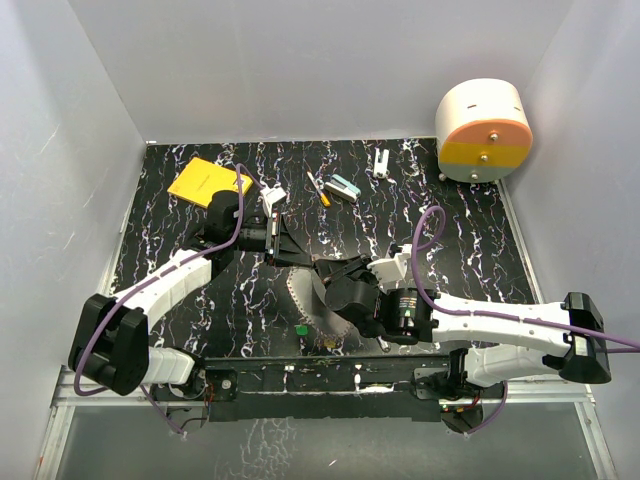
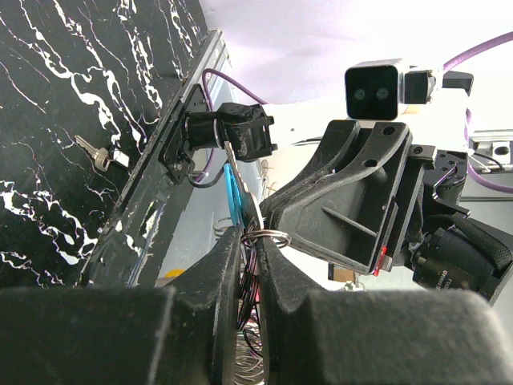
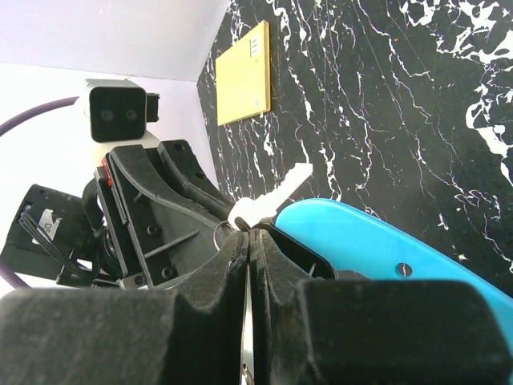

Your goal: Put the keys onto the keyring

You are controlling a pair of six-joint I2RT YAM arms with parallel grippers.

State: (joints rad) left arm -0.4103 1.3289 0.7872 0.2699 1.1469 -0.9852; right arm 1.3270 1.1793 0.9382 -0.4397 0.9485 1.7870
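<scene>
One keyring [image 3: 377, 237], one green key [image 1: 300, 328], one silver key [image 2: 96, 154] (both loose)

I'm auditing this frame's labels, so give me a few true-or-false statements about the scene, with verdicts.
1. The left gripper and right gripper face each other, fingers shut. True.
2. A green-headed key lies on the table near its front edge. True.
3. The keyring, with its blue arc, lies flat far from both grippers. False: it is at their fingertips.
4. The yellow notepad lies at the table's near right corner. False: it lies far left.
</scene>
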